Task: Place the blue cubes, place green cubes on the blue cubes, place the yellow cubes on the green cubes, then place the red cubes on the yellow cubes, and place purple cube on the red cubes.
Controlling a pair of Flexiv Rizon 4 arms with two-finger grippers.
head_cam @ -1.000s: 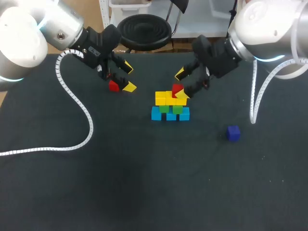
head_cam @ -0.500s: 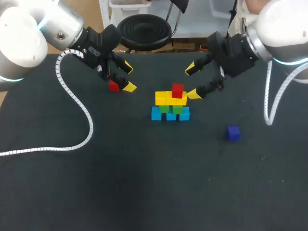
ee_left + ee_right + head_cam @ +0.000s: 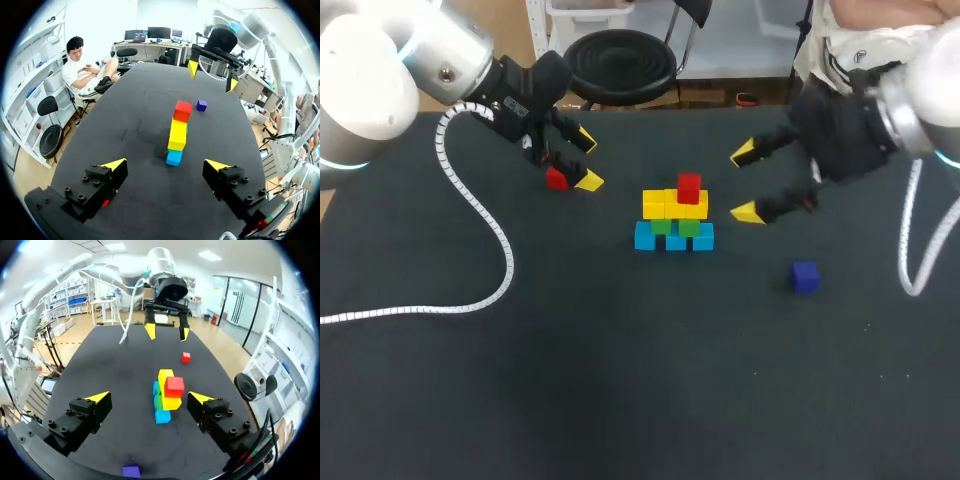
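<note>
- Worktop [image 3: 620,380], dark, qty 1. A wide bare stretch is lying on the near side of the stack. The far edge is running behind both grippers, w/ the left one near it.
- Stack [image 3: 675,218], qty 1, standing mid-worktop, well apart from every edge.
- Blue cubes [image 3: 674,240], qty 3, sitting in a row at the bottom.
- Green cubes [image 3: 675,227], qty 2, resting on the blue row.
- Yellow cubes [image 3: 670,204], approx. 3 showing, resting on the green.
- Top red cube [image 3: 689,187], qty 1, sitting on the yellow row toward its right end.
- Loose red cube [image 3: 557,179], qty 1, lying on the worktop well left of the stack.
- Purple cube [image 3: 805,276], qty 1, lying alone right of the stack & nearer the front, w/ bare worktop all round it.
- Left gripper [image 3: 586,160] is hanging spread wide, holding nothing, over the loose red cube. The cube is peeking from under one finger in the left wrist view.
- Right gripper [image 3: 748,182] is hovering just right of the stack, fingers apart, empty, not touching it.
- White cable [image 3: 470,300], qty 1, trailing from the left arm across the worktop's left part.
</note>
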